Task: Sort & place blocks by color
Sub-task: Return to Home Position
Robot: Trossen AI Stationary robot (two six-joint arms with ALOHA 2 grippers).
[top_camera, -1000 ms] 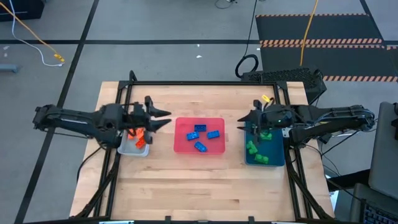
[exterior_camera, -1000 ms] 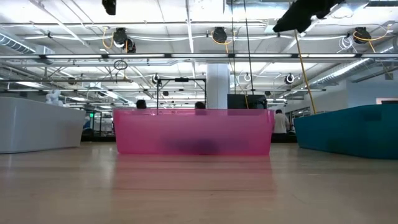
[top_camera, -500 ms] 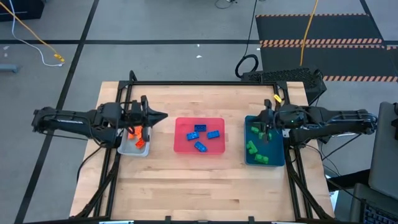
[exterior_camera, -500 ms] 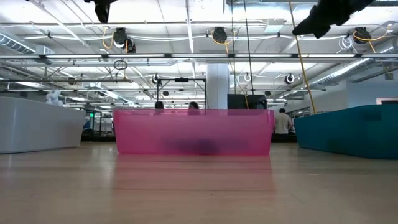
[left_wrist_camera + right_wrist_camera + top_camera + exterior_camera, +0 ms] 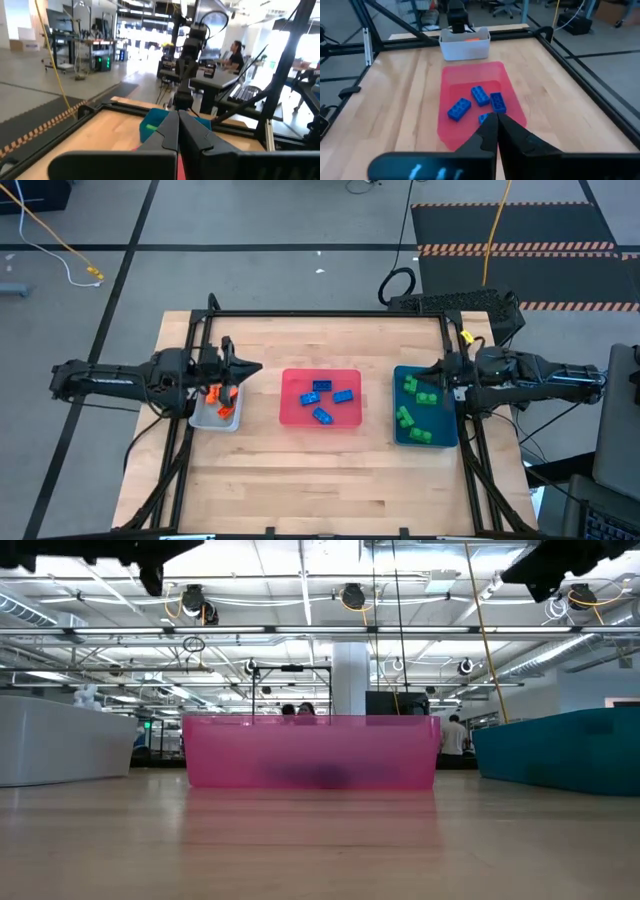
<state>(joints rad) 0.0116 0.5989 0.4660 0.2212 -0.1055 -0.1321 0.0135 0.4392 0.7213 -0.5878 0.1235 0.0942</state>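
Hidden or unclear in your views
In the low view your blue blocks [image 5: 320, 776] are only a dark smear behind the pink tray [image 5: 230, 755] wall, and the teal tray [image 5: 560, 750] runs off the edge. From above, the left tool [image 5: 256, 367] covers some orange blocks [image 5: 226, 411]; their count is unclear.

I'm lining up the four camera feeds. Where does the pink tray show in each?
High view: pink tray at centre of the table, between the arms.
Low view: mid-picture, its long wall facing the camera.
Left wrist view: hidden behind the left tool, bar a reddish sliver.
Right wrist view: tray mid-picture, past the right tool.
Shared landmark: teal tray, right of it in high and low views.
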